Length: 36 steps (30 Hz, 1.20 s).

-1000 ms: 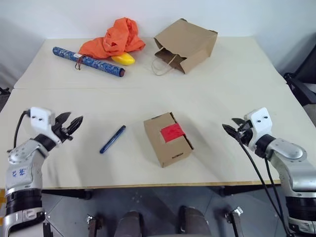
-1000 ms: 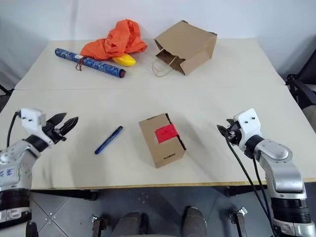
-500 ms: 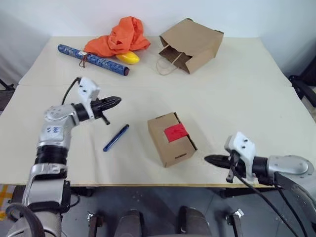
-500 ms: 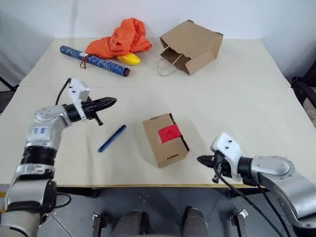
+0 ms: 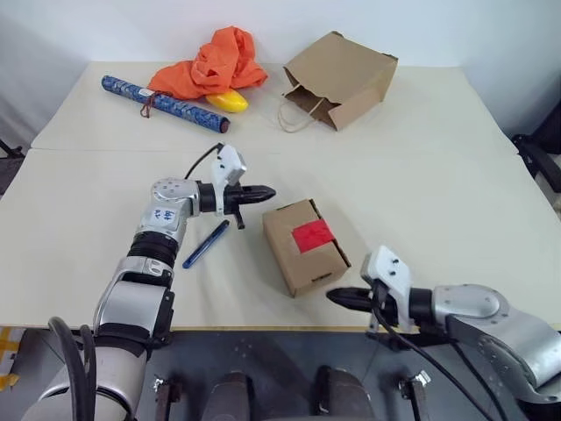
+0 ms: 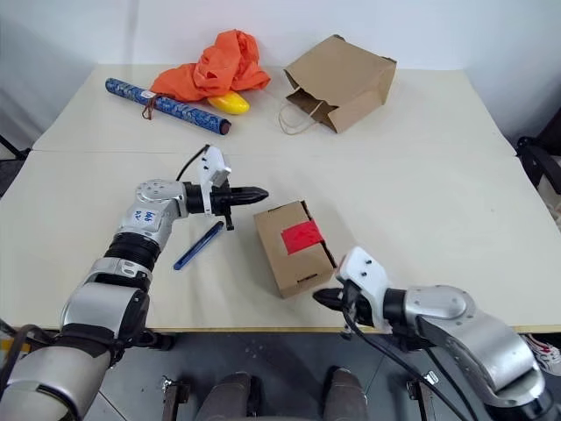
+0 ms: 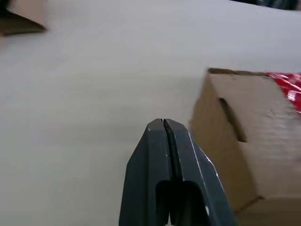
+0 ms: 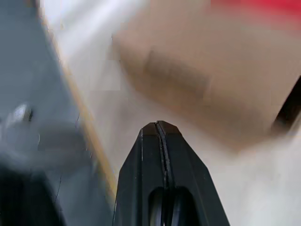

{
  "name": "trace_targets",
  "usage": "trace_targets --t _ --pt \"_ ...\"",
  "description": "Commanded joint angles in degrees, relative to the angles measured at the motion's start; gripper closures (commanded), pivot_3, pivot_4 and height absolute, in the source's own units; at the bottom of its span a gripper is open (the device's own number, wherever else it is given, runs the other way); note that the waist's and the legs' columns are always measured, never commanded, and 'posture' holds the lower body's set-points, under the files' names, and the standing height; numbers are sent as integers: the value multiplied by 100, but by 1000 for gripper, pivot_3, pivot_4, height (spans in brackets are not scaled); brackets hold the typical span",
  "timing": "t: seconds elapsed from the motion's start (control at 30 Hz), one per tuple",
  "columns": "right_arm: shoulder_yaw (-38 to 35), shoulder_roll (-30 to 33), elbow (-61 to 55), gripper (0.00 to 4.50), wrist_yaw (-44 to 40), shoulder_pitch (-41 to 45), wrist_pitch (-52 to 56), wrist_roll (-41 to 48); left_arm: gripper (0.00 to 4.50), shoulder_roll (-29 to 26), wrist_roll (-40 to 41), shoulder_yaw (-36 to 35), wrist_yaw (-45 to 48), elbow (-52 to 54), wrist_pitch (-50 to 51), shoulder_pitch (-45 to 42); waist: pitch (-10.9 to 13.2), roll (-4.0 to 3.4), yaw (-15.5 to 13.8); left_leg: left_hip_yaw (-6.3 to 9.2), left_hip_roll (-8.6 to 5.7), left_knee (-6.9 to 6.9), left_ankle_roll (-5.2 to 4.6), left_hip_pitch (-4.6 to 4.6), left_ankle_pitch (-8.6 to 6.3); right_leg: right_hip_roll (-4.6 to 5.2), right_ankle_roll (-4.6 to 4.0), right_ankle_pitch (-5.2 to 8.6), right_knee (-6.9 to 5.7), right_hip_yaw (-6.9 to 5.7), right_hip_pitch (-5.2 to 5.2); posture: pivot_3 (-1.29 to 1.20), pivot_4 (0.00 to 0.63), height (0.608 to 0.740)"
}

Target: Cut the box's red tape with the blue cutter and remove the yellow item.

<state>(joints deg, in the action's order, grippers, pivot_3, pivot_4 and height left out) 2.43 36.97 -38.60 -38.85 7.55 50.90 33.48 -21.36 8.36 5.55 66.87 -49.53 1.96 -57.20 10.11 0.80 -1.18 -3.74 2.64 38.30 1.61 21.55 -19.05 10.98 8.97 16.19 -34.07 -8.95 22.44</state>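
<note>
Head views: basically nothing's done yet. The box sits mid-table, red tape uncut, blue cutter lying untouched at its 9 o'clock. Left gripper is pinched closed and empty at the box's 11, right gripper closed and empty at its 5.

Wrist views: both sets of fingers pressed together beside the cardboard. Yellow item isn't visible, it's by the orange cloth at the back.

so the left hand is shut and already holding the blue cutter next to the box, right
Not quite. The left hand is shut beside the box, but it holds nothing: the left eye view shows the blue cutter lying on the table, below the arm and untouched.
</note>
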Motion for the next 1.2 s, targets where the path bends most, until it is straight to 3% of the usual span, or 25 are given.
trace_targets --t 0.03,0.3,0.57,0.8,1.2 --pt "-250 -218 -79 4500 359 84 -56 114 4478 -62 77 114 489 612 321 81 1 1 9 0 0 0 0 2 0 0 0 0 0 -1 2 0 150 740" --pt "-644 -273 318 4500 599 330 -93 101 4478 -20 129 281 605 1696 1016 436 0 2 -10 1 0 4 0 2 0 0 0 0 -2 1 0 0 150 740" --pt "-1112 357 960 4500 253 553 -320 -55 4478 151 86 331 447 2127 1292 725 -1 1 -42 1 0 57 -18 4 -10 1 -2 -1 -6 5 -18 0 150 740" --pt "-1477 728 754 4500 -5 322 -12 178 4478 313 105 291 260 2010 1209 783 -1 0 -25 1 3 67 -18 34 -12 1 -1 -1 -11 2 8 0 150 740" --pt "-1471 853 140 4500 -36 -277 345 451 4478 608 61 57 -238 1167 613 393 0 0 -29 2 3 81 -21 44 -14 1 -2 -2 -9 3 8 0 150 740"
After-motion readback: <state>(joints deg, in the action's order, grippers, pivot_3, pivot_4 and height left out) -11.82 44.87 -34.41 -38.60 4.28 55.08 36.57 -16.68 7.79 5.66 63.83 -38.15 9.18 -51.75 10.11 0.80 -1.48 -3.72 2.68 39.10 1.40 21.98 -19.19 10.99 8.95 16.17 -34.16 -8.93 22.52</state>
